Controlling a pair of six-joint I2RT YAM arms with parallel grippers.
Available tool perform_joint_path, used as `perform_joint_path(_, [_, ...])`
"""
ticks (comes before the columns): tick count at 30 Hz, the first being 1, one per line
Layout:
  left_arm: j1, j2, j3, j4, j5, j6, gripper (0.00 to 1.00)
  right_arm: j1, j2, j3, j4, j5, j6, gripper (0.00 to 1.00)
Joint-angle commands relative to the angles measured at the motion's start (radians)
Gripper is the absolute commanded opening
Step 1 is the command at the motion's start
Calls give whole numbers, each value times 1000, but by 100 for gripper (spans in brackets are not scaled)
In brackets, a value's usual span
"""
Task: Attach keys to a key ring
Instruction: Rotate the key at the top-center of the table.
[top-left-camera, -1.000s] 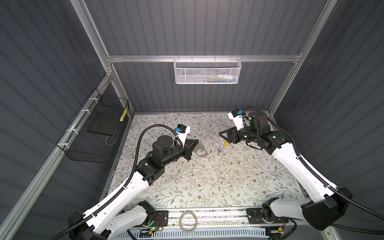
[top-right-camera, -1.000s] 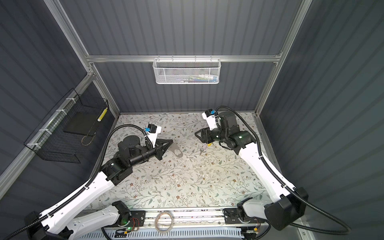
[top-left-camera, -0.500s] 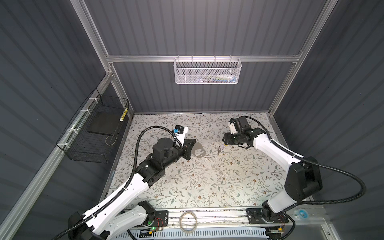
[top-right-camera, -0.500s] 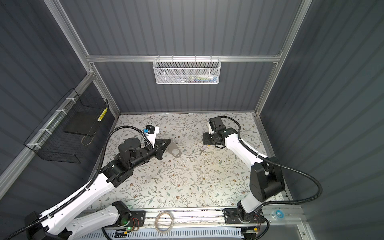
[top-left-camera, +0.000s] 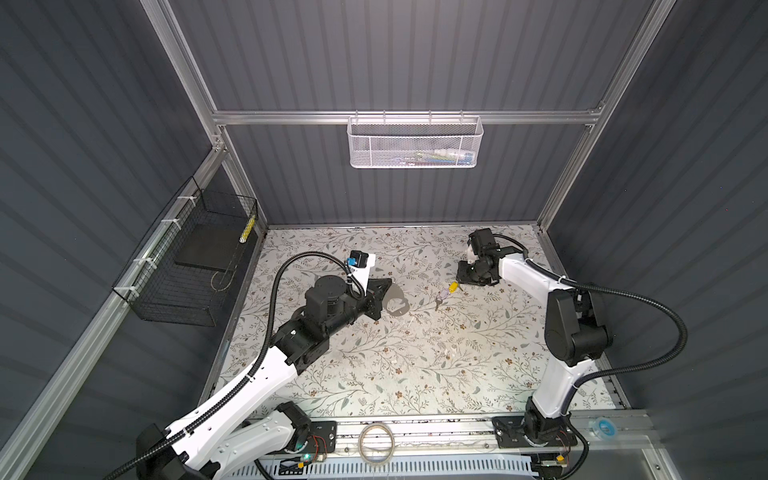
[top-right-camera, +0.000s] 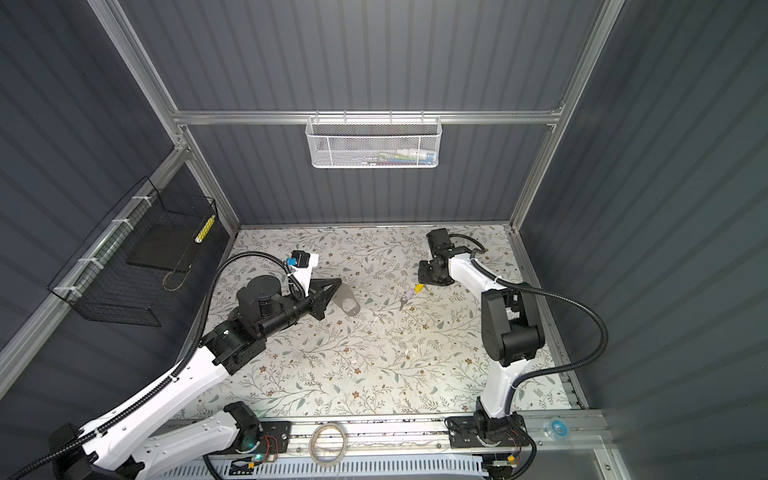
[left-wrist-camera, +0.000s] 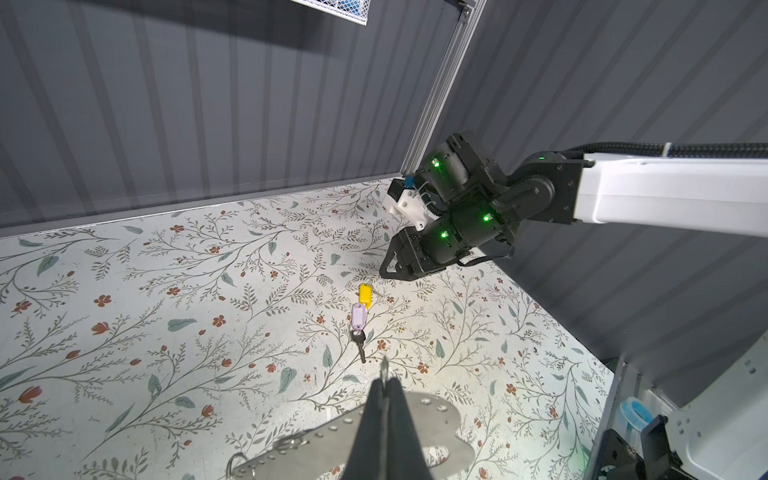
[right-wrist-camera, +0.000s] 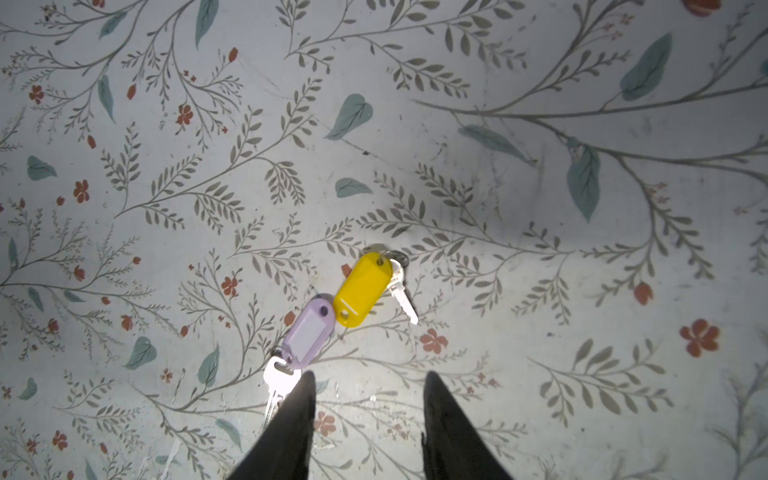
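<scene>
In the last second my right arm (top-left-camera: 528, 270) has folded itself and brought the wrist down low over the counter (top-left-camera: 415, 365). My right jaws have come closer together on the way. They now stand at a middle width, with nothing between them. The keys have not moved and none is on the key ring (top-left-camera: 397, 302) yet, so I judge that I am only at the start of picking up the first key. In the right wrist view the yellow key (right-wrist-camera: 361, 291) and the lilac key (right-wrist-camera: 309, 332) lie flat, with their plastic heads touching end to end. Both are in front of my fingers (right-wrist-camera: 291, 424), not between them. The blade of the lilac key goes partly behind one fingertip, and the yellow key is further ahead, about in line with the gap. My left jaws are pressed fully together and wait well apart from the keys. The grey key ring shows at their tips, and I believe they hold it by its thin edge, though the grip itself is not clear to see.
</scene>
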Motion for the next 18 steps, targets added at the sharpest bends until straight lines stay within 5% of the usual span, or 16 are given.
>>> perform_joint_path(1, [-8, -10, 30, -4, 10, -7, 0, -20, 37, 39, -36, -18, -22, 44])
perform_joint_path(7, [-10, -24, 23, -15, 6, -9, 0, -39, 67, 44, -36, -53, 26, 56])
perform_joint_path(18, [-9, -47, 20, -37, -1, -10, 0, -55, 139, 93, -32, -99, 103, 58])
